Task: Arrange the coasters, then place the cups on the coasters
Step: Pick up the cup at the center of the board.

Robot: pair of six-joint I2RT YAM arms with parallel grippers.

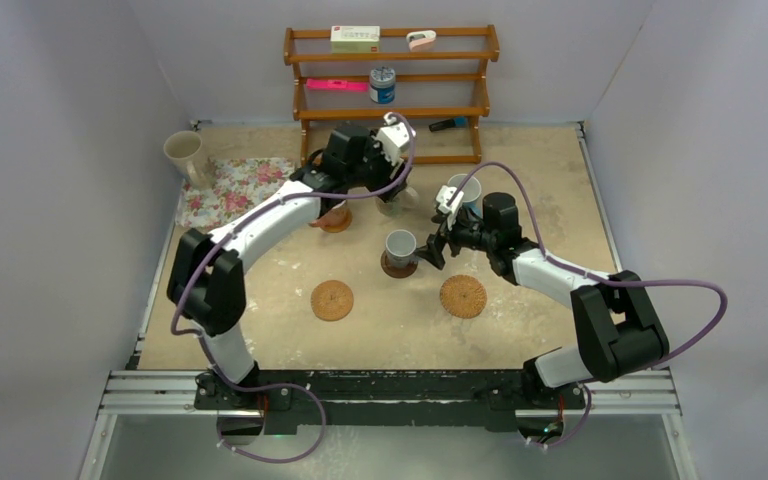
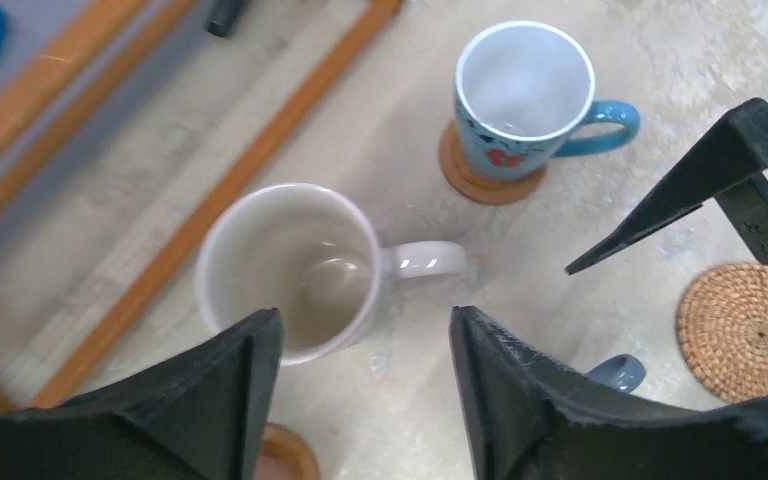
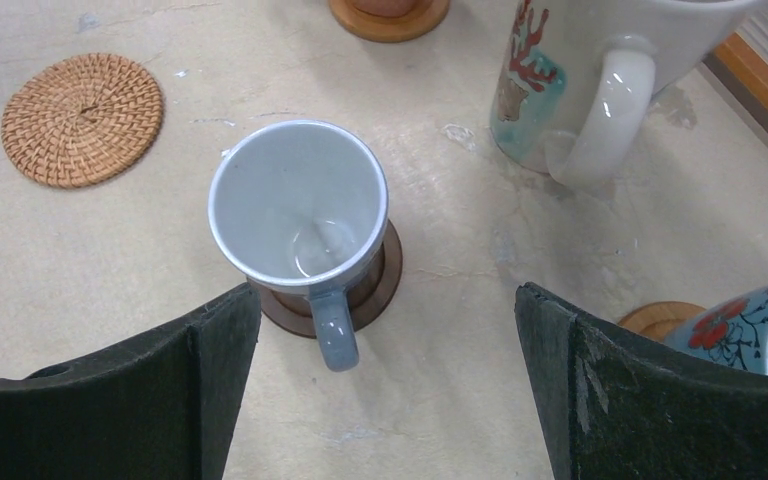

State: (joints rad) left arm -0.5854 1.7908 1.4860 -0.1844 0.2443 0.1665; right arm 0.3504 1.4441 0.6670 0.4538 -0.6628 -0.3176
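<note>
while open, right gripper (image 3: 385, 292) near grey mug (image 3: 298, 190)

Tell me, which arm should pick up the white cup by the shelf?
Probably left: the left gripper hovers open directly over that cream cup, while the right gripper hangs over the grey cup already on its coaster.

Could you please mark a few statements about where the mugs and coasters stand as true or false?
1. The grey mug sits on the dark brown coaster. True.
2. The light blue mug stands on bare table. False: it sits on a tan coaster.
3. Two woven coasters lie empty. True.
4. The right claw is shut on the grey mug. False: its jaws stand open, not gripping it.
5. The printed cream mug is on a coaster. False: it stands directly on the table.
</note>
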